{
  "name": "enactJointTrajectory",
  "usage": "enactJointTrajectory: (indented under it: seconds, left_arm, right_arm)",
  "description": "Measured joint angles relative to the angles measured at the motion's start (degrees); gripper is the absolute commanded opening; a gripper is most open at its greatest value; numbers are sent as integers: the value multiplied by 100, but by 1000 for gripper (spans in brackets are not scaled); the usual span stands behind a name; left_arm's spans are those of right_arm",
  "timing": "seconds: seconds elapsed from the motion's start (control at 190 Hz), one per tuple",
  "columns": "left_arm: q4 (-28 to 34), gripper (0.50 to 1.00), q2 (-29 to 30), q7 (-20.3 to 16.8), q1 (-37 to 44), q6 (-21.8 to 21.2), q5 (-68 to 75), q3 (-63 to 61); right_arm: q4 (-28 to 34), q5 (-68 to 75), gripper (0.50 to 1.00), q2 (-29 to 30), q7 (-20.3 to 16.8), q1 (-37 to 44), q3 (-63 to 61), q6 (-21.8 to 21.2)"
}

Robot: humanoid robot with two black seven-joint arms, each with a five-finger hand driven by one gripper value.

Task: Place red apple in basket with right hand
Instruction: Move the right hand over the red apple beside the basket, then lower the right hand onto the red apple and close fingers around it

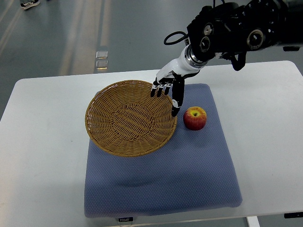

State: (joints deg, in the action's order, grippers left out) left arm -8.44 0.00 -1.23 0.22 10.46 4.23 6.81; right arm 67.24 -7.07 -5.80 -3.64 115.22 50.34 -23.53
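A red apple (195, 118) with a yellow patch sits on the blue mat (161, 175), just right of the wicker basket (109, 137). My right hand (167, 90) comes in from the upper right and hovers over the basket's far right rim. Its fingers are spread and hold nothing; the thumb points down toward the gap between basket and apple. The apple lies a short way right of and below the hand, not touched. The basket is empty.
The mat lies on a white table (42, 156). The dark arm body (246, 28) spans the upper right. Grey floor shows beyond the table's far edge.
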Motion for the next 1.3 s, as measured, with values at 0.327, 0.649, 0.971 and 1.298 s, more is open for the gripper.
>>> enactJointTrajectory:
  seconds: [0.327, 0.649, 0.971, 1.298]
  left_arm:
    - [7, 1000, 0, 0, 0, 0, -1, 5]
    - [10, 1000, 0, 0, 3, -12, -1, 5]
    - [10, 1000, 0, 2, -1, -27, -1, 3]
    - [10, 1000, 0, 4, -2, -35, -1, -3]
  right_arm:
    - [-10, 220, 921, 9, -411, -279, 384, 479]
    - [0, 751, 919, 44, -541, -599, 729, 919]
    - [-6, 910, 919, 83, -548, -1031, 879, 1867]
    - [-8, 1013, 919, 199, -577, -1263, 882, 2003]
